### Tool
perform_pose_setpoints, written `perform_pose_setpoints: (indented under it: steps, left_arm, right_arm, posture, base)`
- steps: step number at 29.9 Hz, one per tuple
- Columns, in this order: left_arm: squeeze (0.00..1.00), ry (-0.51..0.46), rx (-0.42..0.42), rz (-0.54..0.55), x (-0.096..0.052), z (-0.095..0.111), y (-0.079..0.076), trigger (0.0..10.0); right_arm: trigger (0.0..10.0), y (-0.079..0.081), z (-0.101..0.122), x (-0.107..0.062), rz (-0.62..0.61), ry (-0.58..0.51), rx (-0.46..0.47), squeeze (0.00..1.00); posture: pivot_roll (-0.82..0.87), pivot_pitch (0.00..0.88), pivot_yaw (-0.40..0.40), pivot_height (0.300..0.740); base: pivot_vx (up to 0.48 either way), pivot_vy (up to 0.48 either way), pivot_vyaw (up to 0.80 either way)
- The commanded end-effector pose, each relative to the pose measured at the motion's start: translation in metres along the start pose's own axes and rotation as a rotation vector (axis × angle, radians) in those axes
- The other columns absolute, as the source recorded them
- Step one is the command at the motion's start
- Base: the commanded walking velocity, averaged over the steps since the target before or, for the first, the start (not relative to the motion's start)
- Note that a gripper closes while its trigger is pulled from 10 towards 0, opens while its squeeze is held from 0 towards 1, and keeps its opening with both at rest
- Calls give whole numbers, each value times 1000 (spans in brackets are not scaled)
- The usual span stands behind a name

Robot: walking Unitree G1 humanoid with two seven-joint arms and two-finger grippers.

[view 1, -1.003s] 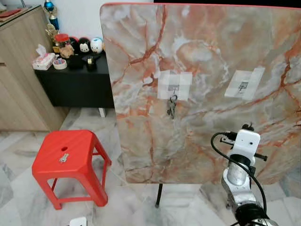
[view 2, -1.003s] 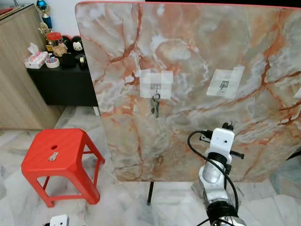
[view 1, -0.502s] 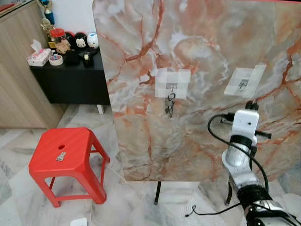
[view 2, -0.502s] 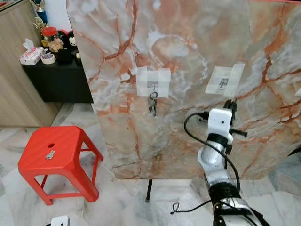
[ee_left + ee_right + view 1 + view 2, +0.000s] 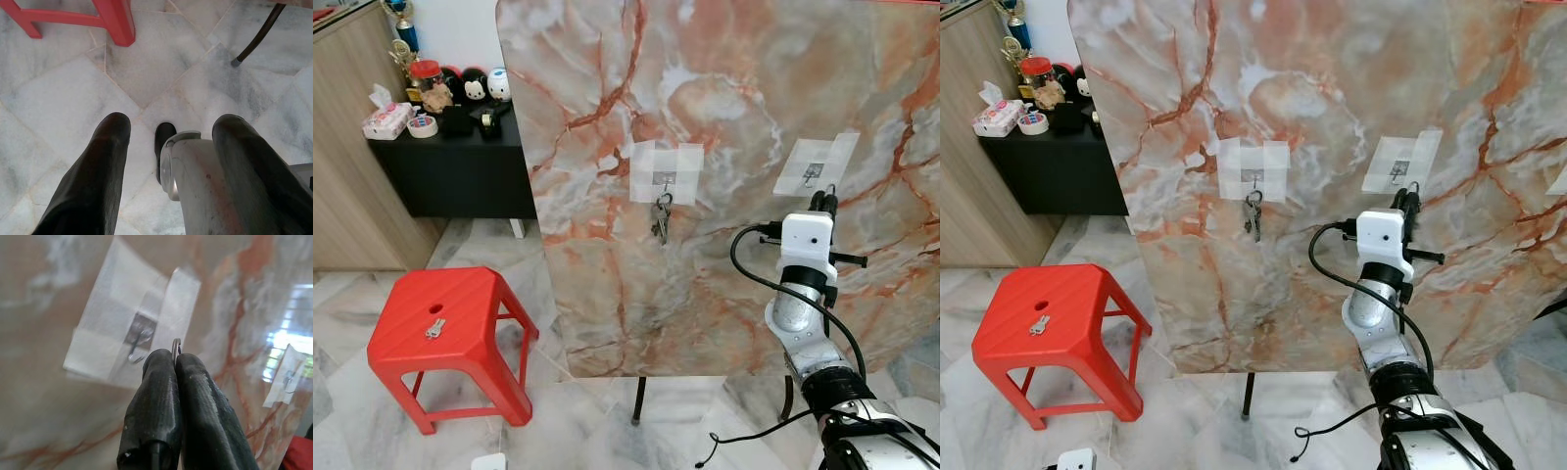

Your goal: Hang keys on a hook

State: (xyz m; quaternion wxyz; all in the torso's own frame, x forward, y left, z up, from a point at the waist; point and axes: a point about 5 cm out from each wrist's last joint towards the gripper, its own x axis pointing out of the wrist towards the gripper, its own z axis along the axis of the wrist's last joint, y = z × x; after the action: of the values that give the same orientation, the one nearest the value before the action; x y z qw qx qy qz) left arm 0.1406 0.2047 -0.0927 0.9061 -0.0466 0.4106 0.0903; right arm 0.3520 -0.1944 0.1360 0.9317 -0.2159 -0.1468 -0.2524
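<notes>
An upright marble board (image 5: 734, 88) carries taped metal hooks. A bunch of keys (image 5: 660, 217) hangs from the left hook (image 5: 663, 180). My right gripper (image 5: 820, 202) is raised just below the right hook (image 5: 814, 174), shut on a thin key ring (image 5: 175, 346) that sticks out past its fingertips (image 5: 161, 363), close beside that hook (image 5: 139, 340) and apart from it. Two keys lie on the red stool (image 5: 460, 299). My left gripper (image 5: 168, 128) hangs open over the floor, holding nothing.
A black stand leg (image 5: 639, 401) holds the board up on the marble floor, with a loose cable (image 5: 744, 433) by it. A black sideboard (image 5: 460, 162) with tissues and figurines and a wooden cabinet (image 5: 347, 147) stand at the left. A third taped hook (image 5: 288, 378) sits farther along the board.
My right gripper has risen up the board from well below the right hook to just under it. The camera has also moved a little closer to the board.
</notes>
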Motion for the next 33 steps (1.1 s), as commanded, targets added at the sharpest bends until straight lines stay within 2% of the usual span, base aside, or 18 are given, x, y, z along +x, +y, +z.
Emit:
perform_pose_setpoints:
  steps: [1, 5, 18, 24, 27, 33]
  left_arm:
    - [0, 30, 4, 5, -1, -4, 1, 10000]
    - [0, 32, 2, 9, 0, -3, 4, 10000]
    - [0, 3, 0, 19, -2, 1, 20, 10000]
    - [0, 0, -1, 15, -2, 2, 20, 10000]
    - [0, 3, 11, 3, 0, 3, 12, 10000]
    - [0, 6, 12, -3, 2, 5, 5, 10000]
  right_arm:
    - [10000, 7, 4, 1, 34, -11, -34, 0]
    - [10000, 5, -1, 2, 9, 34, -48, 0]
    - [10000, 10, 4, 6, 21, 35, -59, 0]
    - [10000, 11, 5, 10, 34, 43, -74, 0]
    - [10000, 10, 2, 13, 40, 82, -82, 0]
    - [10000, 8, 5, 16, 25, 69, -82, 0]
  posture:
    - [89, 45, -36, 740]
    - [89, 45, -36, 740]
    - [88, 46, -35, 740]
    - [89, 48, -37, 740]
    - [89, 47, -36, 740]
    - [89, 47, -36, 740]
  base:
    - [0, 0, 0]
    - [0, 0, 0]
    - [0, 0, 0]
    - [0, 0, 0]
    - [0, 0, 0]
    - [0, 0, 0]
